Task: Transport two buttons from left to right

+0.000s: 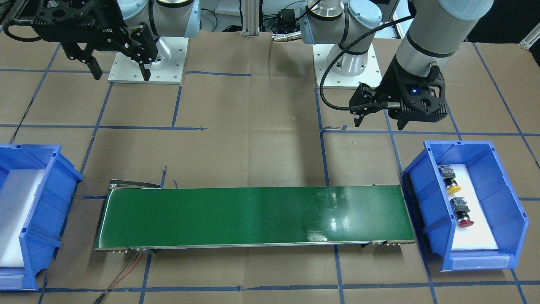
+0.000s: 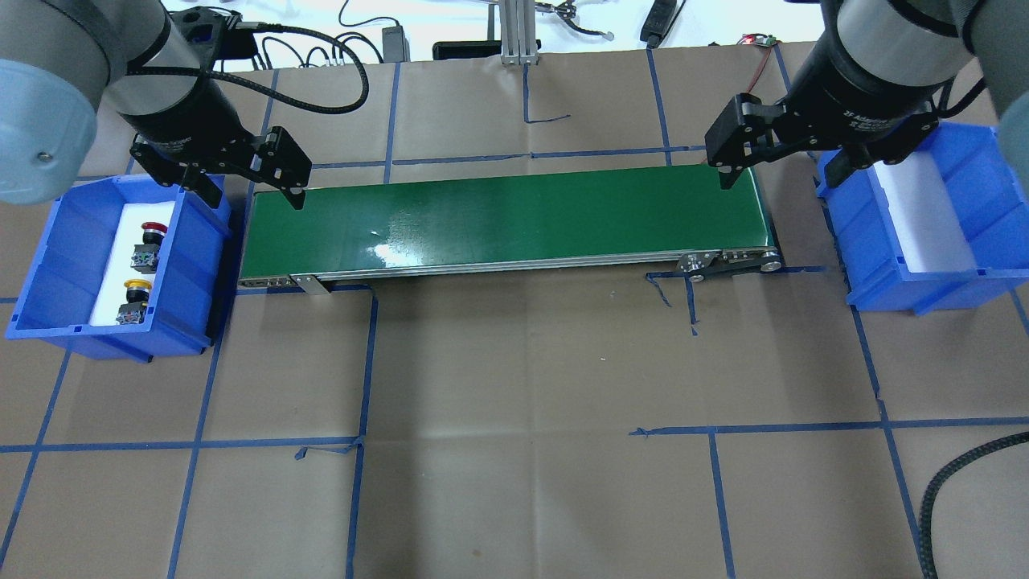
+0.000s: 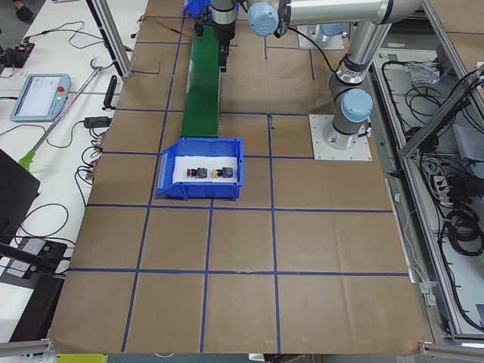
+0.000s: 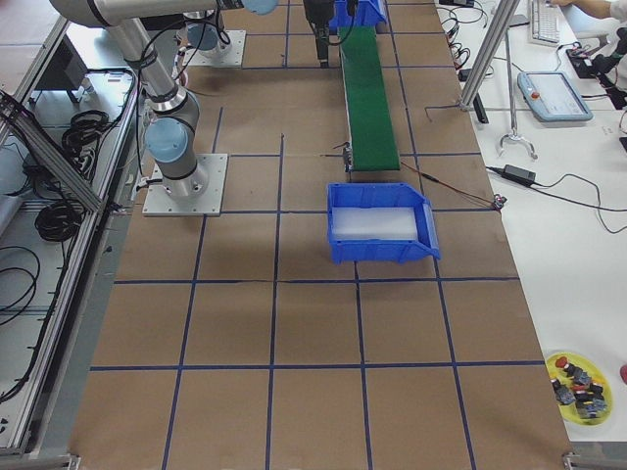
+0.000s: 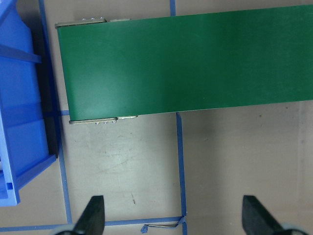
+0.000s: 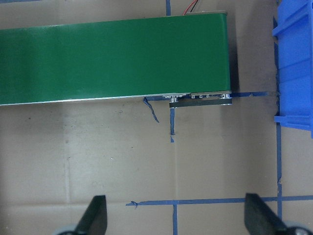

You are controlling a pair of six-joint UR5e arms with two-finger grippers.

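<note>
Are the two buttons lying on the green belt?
No, the yellow button and the red button both lie inside the left blue bin.

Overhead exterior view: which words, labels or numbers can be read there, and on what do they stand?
"2F Adaptive": white print on the body of the right tool; what follows is blurred.
Similar white print on the left tool: too blurred to read.
Nothing else here is readable.
</note>
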